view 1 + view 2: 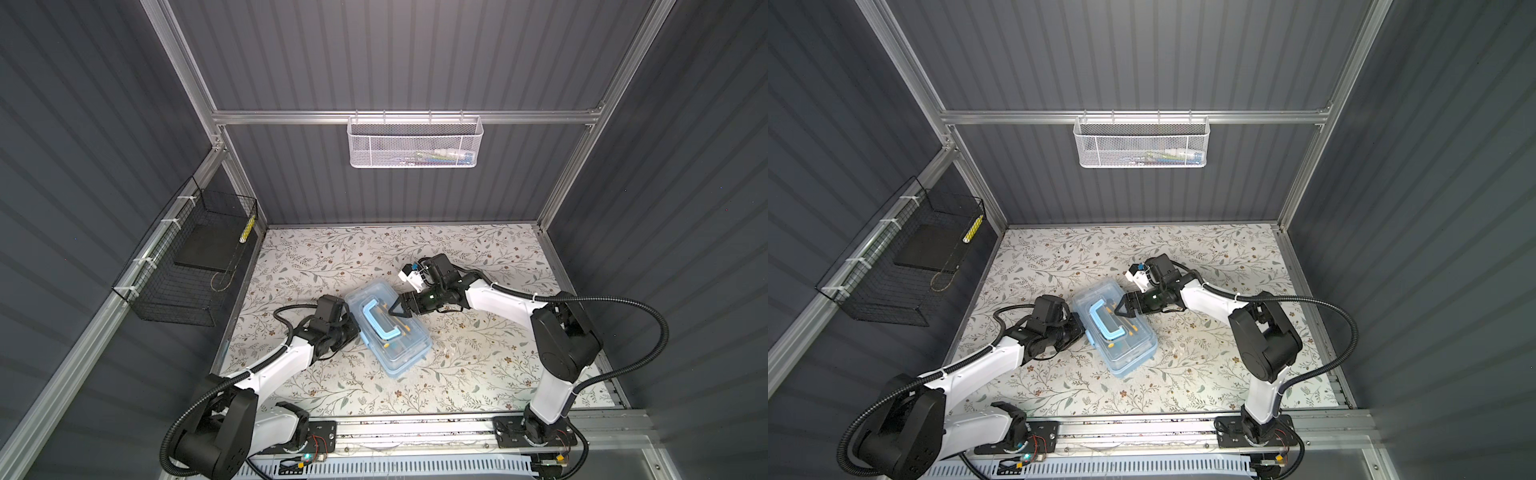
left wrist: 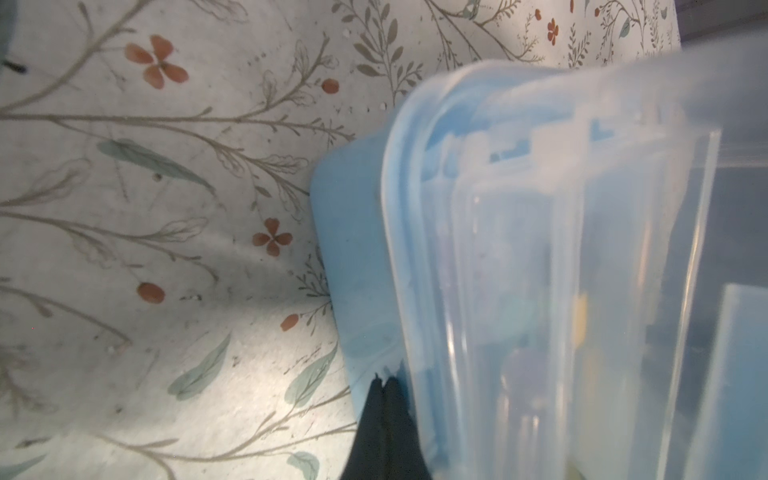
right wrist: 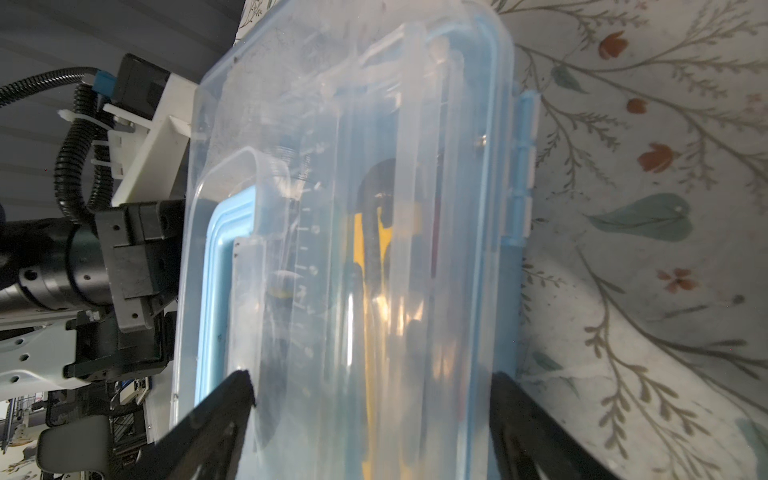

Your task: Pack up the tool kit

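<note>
Floral table mat (image 1: 478,365) covers the work surface inside a grey-panelled enclosure.

Right gripper (image 1: 398,313): jaws are spread wide over the clear lid of the tool kit (image 1: 395,349). One finger is beside the pale-blue handle (image 1: 375,323), the other at the opposite lid edge. Contact with the lid cannot be confirmed.

Left gripper (image 2: 383,382): jaws are fully together, with the tips against the blue side wall of the tool kit, just below the lid rim.

Tool kit: the lid is seated on the base and the handle is folded flat. The kit lies at an angle near the middle of the mat, between both arms. Yellow-and-black tools (image 3: 370,266) show through the lid.

White mesh basket (image 1: 415,141) hangs on the back rail. Black wire basket (image 1: 187,266) hangs on the left wall. Both are well apart from the tool kit.
</note>
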Controlling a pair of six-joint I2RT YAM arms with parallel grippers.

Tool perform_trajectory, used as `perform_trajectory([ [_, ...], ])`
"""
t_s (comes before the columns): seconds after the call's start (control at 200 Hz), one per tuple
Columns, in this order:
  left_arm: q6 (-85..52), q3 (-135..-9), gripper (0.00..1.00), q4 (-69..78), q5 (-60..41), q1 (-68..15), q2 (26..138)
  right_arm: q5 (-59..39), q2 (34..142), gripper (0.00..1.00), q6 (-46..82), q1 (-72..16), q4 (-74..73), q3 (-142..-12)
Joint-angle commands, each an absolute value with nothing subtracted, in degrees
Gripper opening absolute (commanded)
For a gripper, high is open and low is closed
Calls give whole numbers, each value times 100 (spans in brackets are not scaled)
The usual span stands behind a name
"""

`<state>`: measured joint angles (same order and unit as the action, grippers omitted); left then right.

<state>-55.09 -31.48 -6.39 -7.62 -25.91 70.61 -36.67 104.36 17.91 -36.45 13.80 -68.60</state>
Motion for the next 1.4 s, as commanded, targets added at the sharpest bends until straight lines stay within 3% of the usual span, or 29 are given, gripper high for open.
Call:
perform_trajectory([
  [0.0, -5662, -4226, 0, 2576, -2164, -3212, 7134, -2998, 11143, 85, 1135, -4518, 1986, -6508],
  [0.13, -5463, -4366, 0, 2174, -2225, -3307, 7201, -2562, 10914, 85, 1417, -4403, 1878, -6309],
  [0.41, -3766, -4639, 0, -1132, -810, -2971, 6642, -2084, 10169, 86, 1863, -4004, 1403, -5776],
  [0.631, -3292, -4552, 0, -1717, -595, -2311, 6539, -2026, 9833, 87, 2091, -3744, 1090, -5645],
  [1.026, -2292, -5039, 1, -2144, 800, -1935, 6776, -1725, 9017, 91, 2372, -2953, 702, -5174],
  [1.076, -2197, -5053, 8, -2103, 981, -1912, 6851, -1617, 8880, 93, 2366, -2816, 721, -5106],
  [1.126, -2061, -5020, 28, -1980, 1337, -1886, 6890, -1465, 8664, 96, 2332, -2657, 735, -5004],
  [1.191, -1841, -4834, 42, -1665, 1975, -1819, 6889, -1216, 8228, 98, 2231, -2377, 736, -4799],
  [1.276, -1675, -4480, 89, -1116, 2708, -1507, 6874, -783, 7553, 99, 1949, -1923, 730, -4453],
  [1.336, -1557, -4142, 99, -549, 2857, -1207, 6856, -571, 7119, 99, 1748, -1424, 704, -4198],
  [1.397, -1374, -3707, 100, 242, 2888, -930, 6874, -406, 6757, 99, 1553, -907, 662, -3990],
])
